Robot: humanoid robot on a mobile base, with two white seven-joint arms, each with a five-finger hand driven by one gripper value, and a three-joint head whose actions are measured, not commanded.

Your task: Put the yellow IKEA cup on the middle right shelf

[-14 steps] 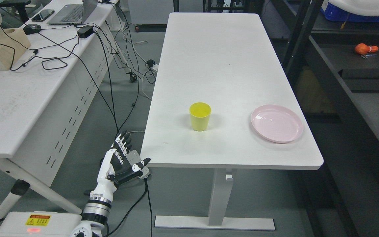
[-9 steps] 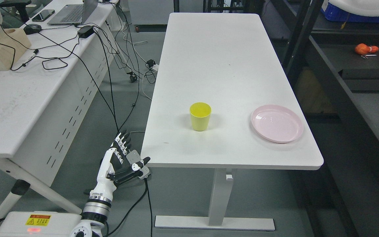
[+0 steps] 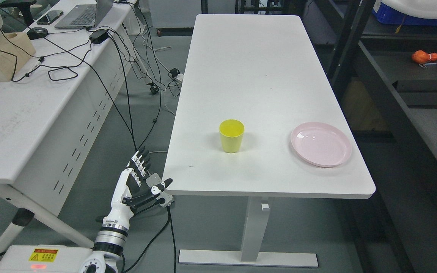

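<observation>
The left hand [image 3: 137, 182] hangs low beside the near-left corner of the white table [image 3: 249, 68], its fingers [image 3: 139, 163] straight and lightly spread, holding nothing, with the thumb stuck out sideways so that its tip lies just at the table's front edge. Whether the thumb touches that edge cannot be told. The white forearm runs down from the hand to the bottom edge of the view, next to a white base unit bearing a yellow warning label [image 3: 43, 254]. A black cable [image 3: 171, 235] drops from beneath the hand toward the floor. Up and to the right of the fingers, well apart from them, the yellow cup [image 3: 231, 135] stands upright and open-mouthed on the tabletop, near the front half of the table. Farther right from the fingers, beyond the cup and apart from it, a pink plate [image 3: 321, 144] lies flat close to the table's right edge. Past the plate, dark shelving [image 3: 393, 98] fills the right side, with a small orange object [image 3: 423, 57] on one level. To the upper left of the fingers stands a second white desk [image 3: 17, 113] with cables, a laptop [image 3: 84, 15] and a wooden block [image 3: 2, 57].
</observation>
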